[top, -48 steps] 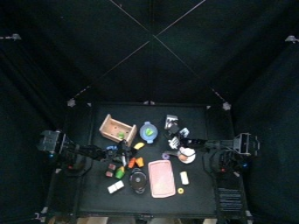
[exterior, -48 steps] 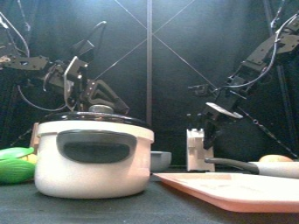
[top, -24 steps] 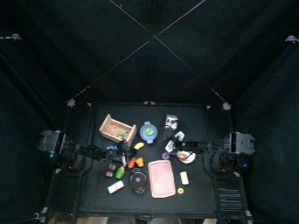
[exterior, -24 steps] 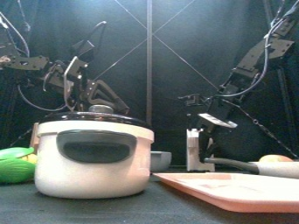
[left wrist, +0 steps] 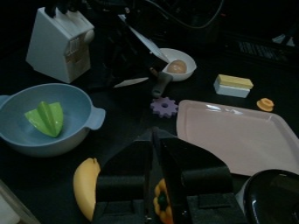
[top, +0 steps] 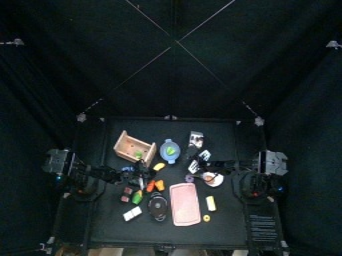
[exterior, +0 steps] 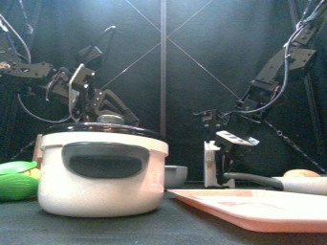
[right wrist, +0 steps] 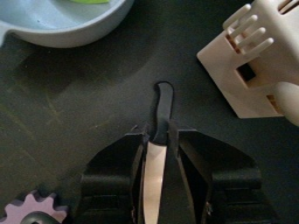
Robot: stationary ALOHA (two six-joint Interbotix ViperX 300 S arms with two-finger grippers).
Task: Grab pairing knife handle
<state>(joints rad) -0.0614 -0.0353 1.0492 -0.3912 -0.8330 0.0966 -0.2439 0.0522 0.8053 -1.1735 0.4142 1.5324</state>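
Two tools were observed. We saw the right tool [right wrist: 156, 144] spread, straddling the paring knife [right wrist: 158, 131], which lay on the bench [right wrist: 70, 96] at frame centre beside the knife block [right wrist: 263, 61]. The left tool was half open and empty.

Paring knife [right wrist: 156, 149]: smooth black handle, bright metal blade. Counter [right wrist: 59, 105]: matt black, scuffed with fine scratches. Knife block [right wrist: 260, 61]: pale, smooth, plastic-looking. Bowl [left wrist: 41, 120]: light blue, glossy. Tray [left wrist: 239, 131]: pink, smooth, slight sheen. Pot [exterior: 102, 172]: cream, glossy.
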